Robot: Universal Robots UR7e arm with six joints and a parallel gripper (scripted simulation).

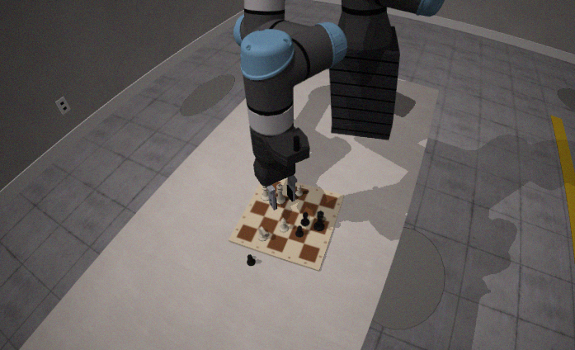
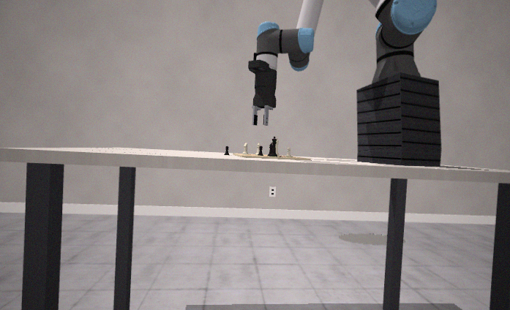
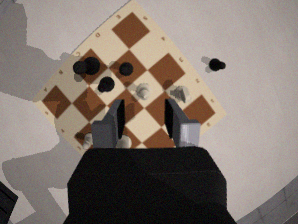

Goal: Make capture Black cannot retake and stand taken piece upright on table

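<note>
The gripper point(image 1: 281, 198) point(image 2: 260, 122) point(image 3: 144, 111) points straight down above the chessboard point(image 1: 242, 240) point(image 3: 220, 114), its fingers spread with nothing between them. The wrist hangs over the board; a black pawn point(image 1: 250, 260) point(image 2: 227, 150) point(image 3: 216, 64) stands upright on the table point(image 1: 150, 261) point(image 2: 179, 159), just beside the board.

Blurred marks along the chessboard's edge point(image 1: 293, 249) point(image 2: 299, 158) point(image 3: 148, 51), too small to read surely
</note>
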